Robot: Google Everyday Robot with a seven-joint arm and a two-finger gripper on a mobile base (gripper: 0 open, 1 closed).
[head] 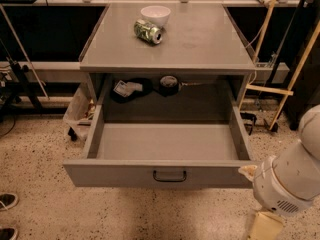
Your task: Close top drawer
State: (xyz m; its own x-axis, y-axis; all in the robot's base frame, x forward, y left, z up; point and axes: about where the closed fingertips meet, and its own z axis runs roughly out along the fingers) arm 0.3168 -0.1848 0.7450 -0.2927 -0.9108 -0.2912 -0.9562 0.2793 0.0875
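The top drawer (125,174) is pulled far out of the grey cabinet. It is wide and grey, and its inside is bare except for dark items at the back. Its flat front faces me with a small dark loop handle (170,176) at the centre. My white arm (290,176) comes in at the lower right, just past the drawer's right front corner. My cream gripper (266,226) hangs low at the bottom edge, below and to the right of the drawer front, apart from it and partly cut off.
A white bowl (155,15) and a lying green can (148,31) sit on the cabinet top (200,39). Dark items (127,89) lie in the back of the drawer. A plastic bin stands left of the cabinet. Wooden poles (295,74) lean at right. Shoes (6,201) stand at lower left.
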